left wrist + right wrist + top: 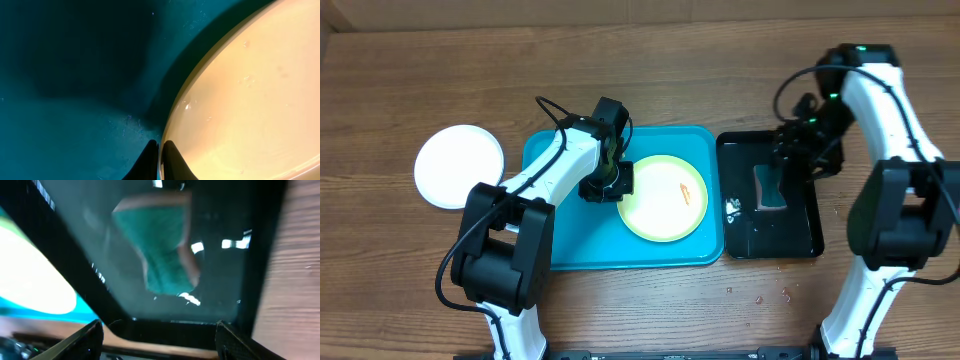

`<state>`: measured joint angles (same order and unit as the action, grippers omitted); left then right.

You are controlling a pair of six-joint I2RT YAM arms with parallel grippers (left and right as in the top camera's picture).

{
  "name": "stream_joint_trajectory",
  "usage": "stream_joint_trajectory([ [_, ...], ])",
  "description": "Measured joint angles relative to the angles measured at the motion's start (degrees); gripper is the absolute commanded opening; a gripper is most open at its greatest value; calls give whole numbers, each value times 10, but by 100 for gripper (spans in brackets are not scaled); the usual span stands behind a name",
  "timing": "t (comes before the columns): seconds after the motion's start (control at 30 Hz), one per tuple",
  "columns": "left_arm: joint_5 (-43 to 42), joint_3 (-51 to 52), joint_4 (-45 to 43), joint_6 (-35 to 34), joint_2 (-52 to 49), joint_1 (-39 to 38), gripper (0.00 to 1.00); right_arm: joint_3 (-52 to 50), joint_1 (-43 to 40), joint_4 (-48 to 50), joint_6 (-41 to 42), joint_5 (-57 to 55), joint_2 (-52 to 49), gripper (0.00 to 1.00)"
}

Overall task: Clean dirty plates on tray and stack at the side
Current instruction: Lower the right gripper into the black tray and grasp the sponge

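While the left gripper (161, 161) pinches the plate (250, 100) rim on the tray (75, 110), the right gripper (159, 336) gapes empty, sponge (160, 250) just ahead of its fingers (85, 339); closing on it seems next.

Plates in view: two, a white plate (459, 166) and a yellow-green plate (665, 198).
Trays: two, a blue tray (620, 250) and a black tray (790, 235).
Sponge (769, 188): one, green.
Arms: two, a left arm (555, 165) and a right arm (885, 100).
Table (620, 60): one.

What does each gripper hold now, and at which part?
The left gripper pinches the yellow-green plate at its rim. The right gripper holds nothing.
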<state>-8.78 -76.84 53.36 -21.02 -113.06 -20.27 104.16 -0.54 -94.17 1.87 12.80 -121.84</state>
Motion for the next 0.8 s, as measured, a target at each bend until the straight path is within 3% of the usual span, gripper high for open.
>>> stream_joint_trajectory([
  [0.3, 0, 0, 0, 0, 0, 0, 8, -21, 71, 13, 25, -70, 1, 69],
  [0.67, 0, 0, 0, 0, 0, 0, 8, -108, 76, 122, 50, -118, 1, 60],
  [0.8, 0, 0, 0, 0, 0, 0, 9, -133, 76, 157, 52, -118, 1, 46],
])
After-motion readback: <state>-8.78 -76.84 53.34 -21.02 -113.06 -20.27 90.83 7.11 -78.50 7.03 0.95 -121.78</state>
